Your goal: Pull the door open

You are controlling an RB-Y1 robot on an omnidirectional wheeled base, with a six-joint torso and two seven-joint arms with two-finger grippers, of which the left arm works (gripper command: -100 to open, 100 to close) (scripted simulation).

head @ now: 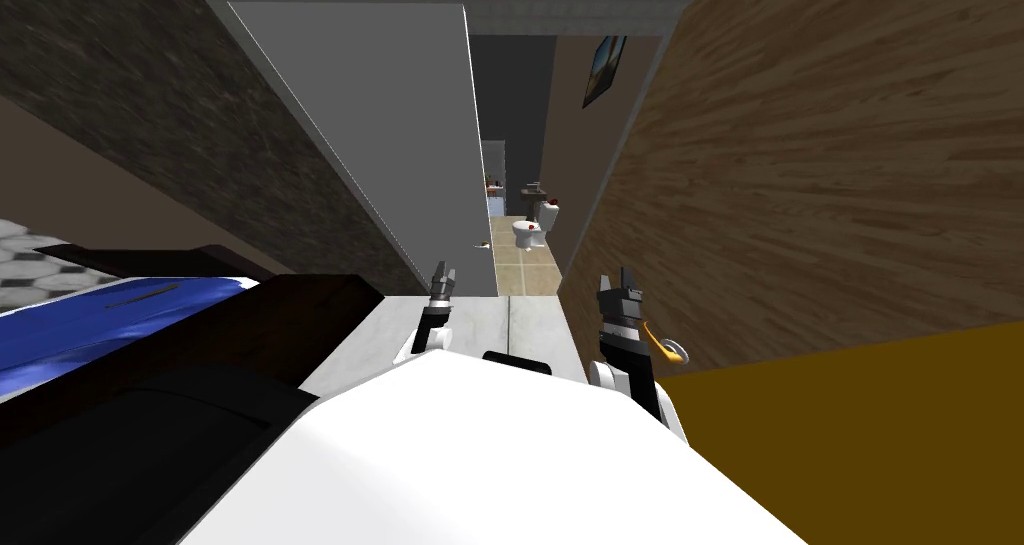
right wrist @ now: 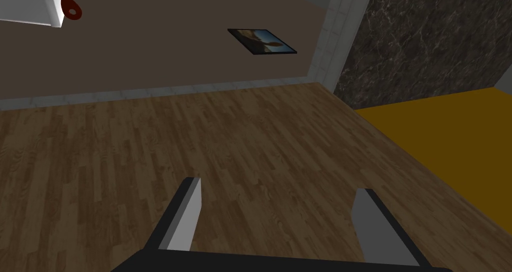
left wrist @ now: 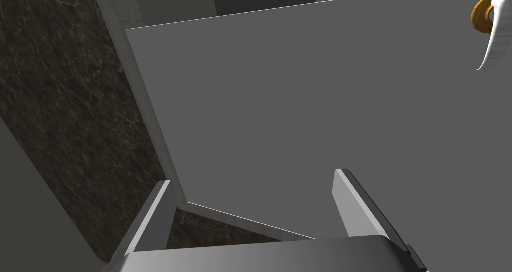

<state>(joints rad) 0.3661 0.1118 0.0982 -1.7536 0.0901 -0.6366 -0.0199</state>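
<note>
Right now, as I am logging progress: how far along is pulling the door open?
Looks done: the wooden door stands swung aside, and the gap beside it shows a toilet on a tiled floor. In hand: nothing; the right gripper is open beside the lever handle, not on it, and the left gripper is open, facing a grey panel. Left: probably little, perhaps a wider swing.

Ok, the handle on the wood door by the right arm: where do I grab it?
Take the curved lever, not the round base: it juts off the wood door into the room, so a grip can close across it. Come in from the room side. The right gripper, open, sits ahead of it, so probably back up first.
</note>
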